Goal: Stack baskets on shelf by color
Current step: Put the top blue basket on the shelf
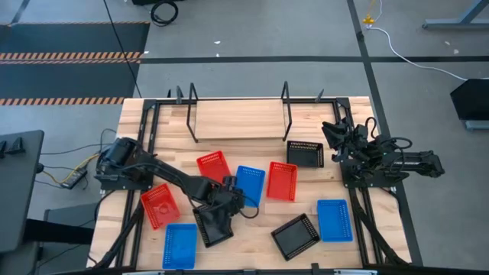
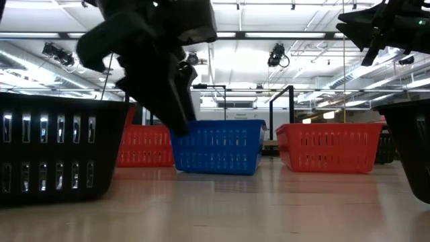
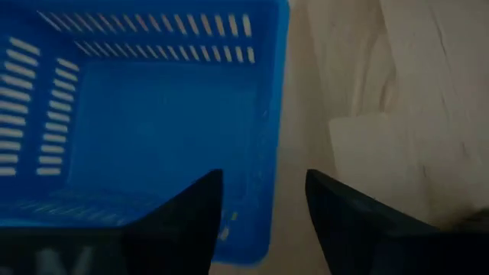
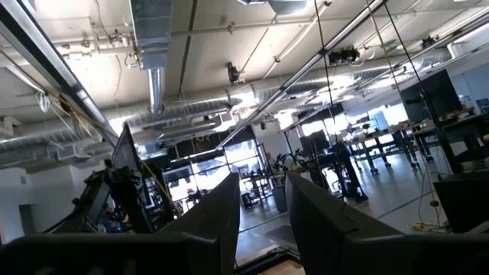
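Note:
My left gripper (image 1: 234, 191) (image 3: 263, 183) is open and reaches down over the middle blue basket (image 1: 250, 183) (image 3: 153, 114) (image 2: 218, 144), which sits flat on the table. One finger (image 3: 195, 214) hangs inside the basket. The other (image 3: 344, 214) is outside its side wall (image 3: 276, 114), near a corner. I see no touch. Three red, three blue and three black baskets lie scattered on the table. The shelf (image 1: 237, 122) stands at the far edge with a bare board. My right gripper (image 1: 335, 131) (image 4: 263, 191) waits raised at the right, narrowly open and holding nothing.
A black basket (image 1: 214, 226) lies under my left arm. Red baskets (image 1: 213, 166) (image 1: 282, 180) flank the blue one. Another black basket (image 1: 305, 153) sits below the shelf's right wire upright (image 1: 288, 103). Red (image 1: 160, 206), blue (image 1: 179, 245) (image 1: 335, 220) and black (image 1: 296, 235) baskets lie nearer.

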{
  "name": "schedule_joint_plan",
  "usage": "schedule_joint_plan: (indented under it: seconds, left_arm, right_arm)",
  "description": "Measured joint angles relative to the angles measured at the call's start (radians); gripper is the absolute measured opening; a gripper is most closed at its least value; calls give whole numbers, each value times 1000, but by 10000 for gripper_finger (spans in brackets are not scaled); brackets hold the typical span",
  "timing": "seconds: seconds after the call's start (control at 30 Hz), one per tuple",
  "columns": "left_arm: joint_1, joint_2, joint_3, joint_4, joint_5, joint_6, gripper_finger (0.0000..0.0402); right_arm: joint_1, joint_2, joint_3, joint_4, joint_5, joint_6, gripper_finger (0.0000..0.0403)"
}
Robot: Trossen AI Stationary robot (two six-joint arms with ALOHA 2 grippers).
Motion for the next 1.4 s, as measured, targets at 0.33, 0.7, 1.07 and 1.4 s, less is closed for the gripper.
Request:
schedule_joint_plan:
  seconds: [0.33,0.7,1.07,1.4]
  left_arm:
    - [-1,23,0,75,-7,0,15]
    - [21,23,137,-48,-55,62,11]
    - [135,-18,303,-475,-197,128,11]
    - [286,-134,301,-641,-219,160,11]
  right_arm:
    - [0,0,0,-5,0,0,114]
    - [0,0,0,-5,0,0,114]
    - [0,0,0,-6,0,8,114]
    - [1,0,0,-35,-9,11,114]
